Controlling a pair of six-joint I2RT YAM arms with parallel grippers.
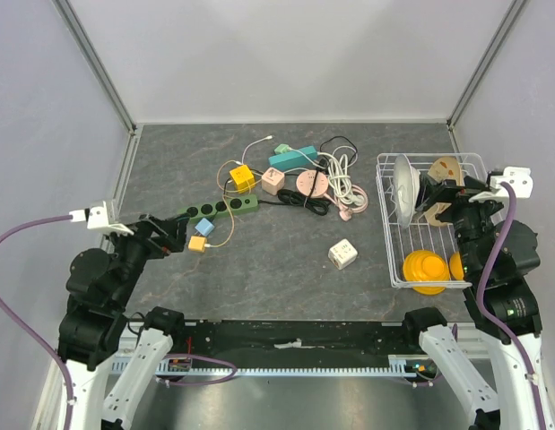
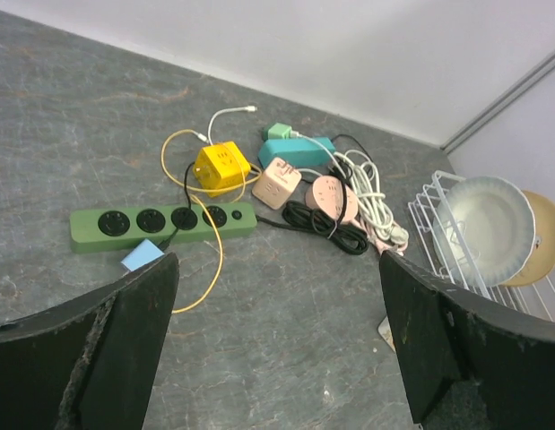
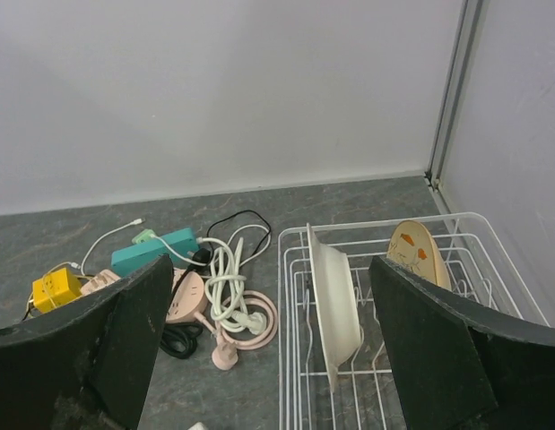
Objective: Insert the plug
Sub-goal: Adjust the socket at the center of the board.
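Observation:
A green power strip [image 1: 219, 208] [image 2: 160, 221] lies left of the table's middle, with a black cord and a yellow cord crossing it. A small blue plug [image 1: 203, 226] [image 2: 141, 254] and a small yellow one [image 1: 197, 244] lie just in front of it. A pink plug [image 1: 346, 213] [image 3: 225, 356] and a white plug [image 3: 253, 321] end the coiled cables further right. My left gripper [image 1: 169, 235] [image 2: 277, 296] hovers open beside the strip's left end, holding nothing. Over the dish rack my right gripper [image 1: 447, 202] [image 3: 270, 296] stands open and holds nothing.
Behind the strip lie a yellow cube socket [image 1: 242, 176], a pink cube [image 1: 273, 179], a teal strip [image 1: 292, 159], a round pink socket [image 1: 311, 184] and black and white cable bundles. A white cube [image 1: 342, 254] sits alone. The wire rack [image 1: 389, 233] holds plates and yellow bowls [image 1: 426, 269].

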